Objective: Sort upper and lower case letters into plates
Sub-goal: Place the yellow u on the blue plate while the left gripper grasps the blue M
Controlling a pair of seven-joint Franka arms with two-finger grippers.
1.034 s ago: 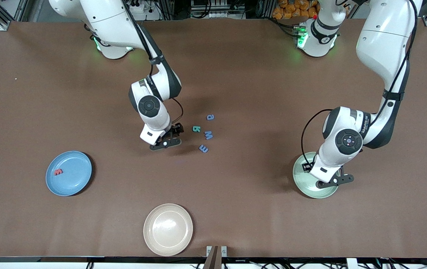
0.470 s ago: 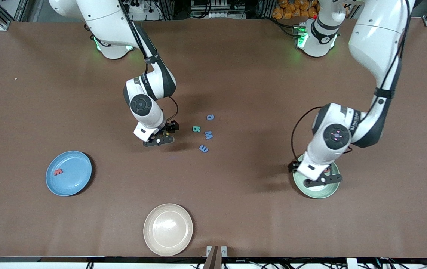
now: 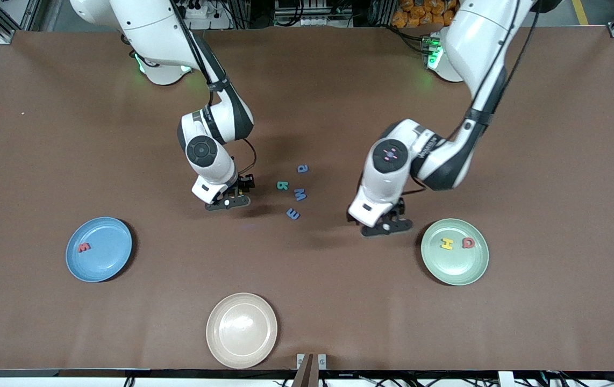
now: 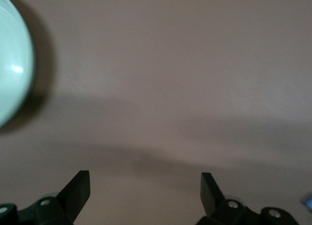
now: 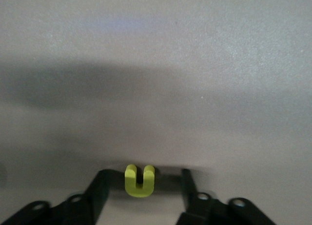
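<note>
Overhead, from the front camera, the right gripper (image 3: 230,200) is hanging low over the table (image 3: 339,322), just beside the loose letters and toward the right arm's end from them. Four of these are lying together mid-table: a blue letter a (image 3: 302,169), a teal letter (image 3: 282,186), a blue letter M (image 3: 300,194) and another blue letter (image 3: 293,214) nearest the camera. The left gripper (image 3: 386,225) is hovering over bare table between that cluster and the mint green plate (image 3: 455,269), which is carrying a yellow letter H (image 3: 447,244) and a red letter (image 3: 468,242). The blue plate (image 3: 105,263) at the right arm's end is holding one red letter (image 3: 84,248). A cream plate (image 3: 242,330) is sitting nearest the camera.

From the left wrist, the left gripper (image 4: 145,186) is showing its fingers spread wide with nothing between them, the mint plate's edge (image 4: 12,69) off to one side.

From the right wrist, the right gripper (image 5: 141,186) is closing on a small yellow letter (image 5: 139,180) between its fingers, over bare table.
</note>
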